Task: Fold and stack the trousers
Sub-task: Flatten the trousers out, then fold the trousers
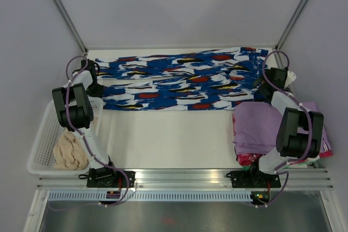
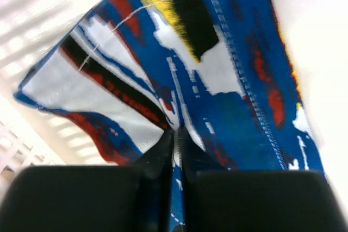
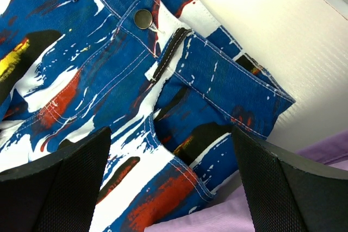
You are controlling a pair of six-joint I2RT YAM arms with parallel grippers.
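The blue, white and black printed trousers [image 1: 179, 80] lie spread lengthwise across the back of the table, waist at the right. My left gripper [image 1: 93, 86] is at their left end, shut on the hem fabric [image 2: 179, 134], which is pinched between the fingers. My right gripper [image 1: 263, 92] hovers open over the waist end; the waistband with its metal button [image 3: 143, 18] and fly lies between and beyond the fingers [image 3: 60, 183].
A stack of folded lilac garments [image 1: 255, 126] lies at the right front and shows at the bottom of the right wrist view [image 3: 217, 218]. A white basket [image 1: 41, 142] at the left holds a cream fluffy bundle [image 1: 70, 153].
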